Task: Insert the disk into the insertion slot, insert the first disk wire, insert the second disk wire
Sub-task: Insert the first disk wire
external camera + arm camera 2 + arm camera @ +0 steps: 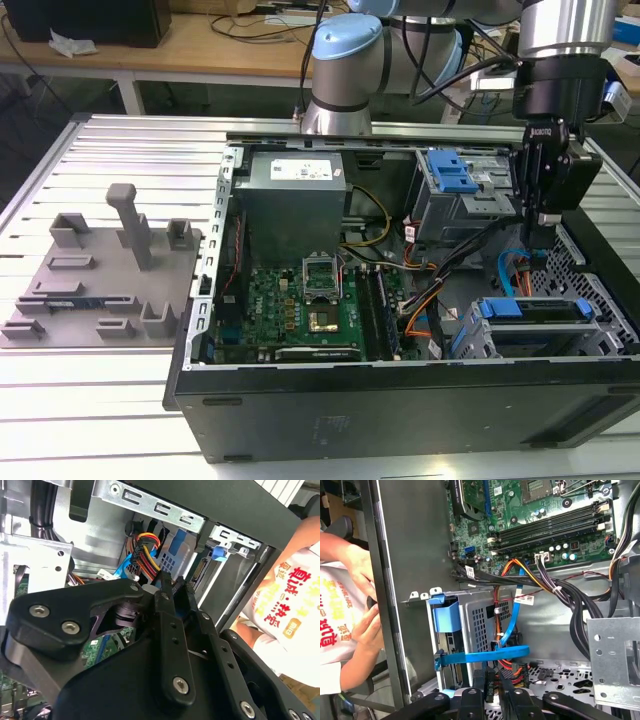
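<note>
Single arm, so no choice of reach. Gripper (540,232) hangs tilted inside the open case (400,400), tips down in the pocket between the tall cage (455,195) and the low slot (468,335). Disk (530,309) lies flat in the slot, just below the jaws and a little toward the near case wall in the exterior view. It looks seated, so I judge the first step done. Its blue-framed edge runs crosswise to the jaws; in the first wrist view that edge (480,656) sits right ahead of the gripper (493,677), close but not clearly touching. A blue wire (515,615) drops from the board (545,525) and curves in to a dark plug at that edge, just beyond the jaws. A red, orange and yellow bundle (512,667) crowds the same spot, beside the jaws. In the second wrist view the gripper (174,582) points at the same bundle (147,542). Something dark sits between the jaws in the first wrist view, but I cannot tell whether they are spread or pinching it. Surfaces here are thin perforated sheet metal and loose cabling, with snag risk on either flank. Room is tight, with steel walls near on both sides. A person's hand (367,625) rests just outside the case wall. The case stands on a ribbed worktop (100,400).
</note>
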Robot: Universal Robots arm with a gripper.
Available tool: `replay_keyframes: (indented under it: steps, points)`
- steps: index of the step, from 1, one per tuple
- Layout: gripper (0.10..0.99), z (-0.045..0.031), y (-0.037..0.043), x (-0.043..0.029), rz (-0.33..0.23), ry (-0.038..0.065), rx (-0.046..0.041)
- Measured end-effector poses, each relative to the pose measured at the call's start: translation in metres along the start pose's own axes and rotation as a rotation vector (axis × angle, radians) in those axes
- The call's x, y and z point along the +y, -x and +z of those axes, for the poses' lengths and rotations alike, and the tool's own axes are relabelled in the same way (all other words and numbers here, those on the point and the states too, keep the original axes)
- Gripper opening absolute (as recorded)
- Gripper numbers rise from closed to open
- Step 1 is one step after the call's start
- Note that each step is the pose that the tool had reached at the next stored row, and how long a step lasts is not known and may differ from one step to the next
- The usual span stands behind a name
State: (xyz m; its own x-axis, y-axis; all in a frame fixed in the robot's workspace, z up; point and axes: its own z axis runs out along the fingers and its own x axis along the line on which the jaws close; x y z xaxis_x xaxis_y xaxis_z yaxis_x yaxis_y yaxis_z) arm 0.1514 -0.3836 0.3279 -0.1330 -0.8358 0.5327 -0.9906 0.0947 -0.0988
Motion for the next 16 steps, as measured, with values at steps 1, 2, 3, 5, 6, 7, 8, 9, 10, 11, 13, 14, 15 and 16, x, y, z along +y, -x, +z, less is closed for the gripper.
replay_keyframes:
  steps: [1, 2, 3, 5, 6, 7, 8, 9, 10, 11, 13, 14, 15, 16]
  points:
    - [0.255, -0.0001, 0.0003, 0.0000, 0.000, 0.000, 0.0009]
    - [0.255, -0.0003, 0.0007, 0.0001, 0.000, 0.000, 0.0019]
    - [0.255, -0.0006, 0.0014, 0.0002, -0.001, 0.000, 0.0042]
    - [0.176, -0.0008, 0.0020, 0.0002, -0.001, 0.001, 0.0065]
    - [0.165, -0.0009, 0.0023, 0.0003, -0.002, 0.001, 0.0080]
    - [0.165, -0.0009, 0.0024, 0.0003, -0.002, 0.001, 0.0091]
    - [0.165, -0.0010, 0.0025, 0.0003, -0.002, 0.001, 0.0101]
    - [0.165, -0.0009, 0.0025, 0.0003, -0.002, 0.002, 0.0107]
    - [0.165, -0.0009, 0.0026, 0.0003, -0.002, 0.002, 0.0110]
    - [0.165, -0.0008, 0.0026, 0.0003, -0.002, 0.002, 0.0110]
    - [0.165, -0.0009, 0.0026, 0.0003, -0.002, 0.002, 0.0113]
    - [0.165, -0.0009, 0.0026, 0.0003, -0.002, 0.002, 0.0114]
    - [0.165, -0.0008, 0.0028, -0.0001, -0.003, 0.002, 0.0112]
    - [0.165, -0.0005, 0.0027, -0.0023, -0.009, 0.012, 0.0123]
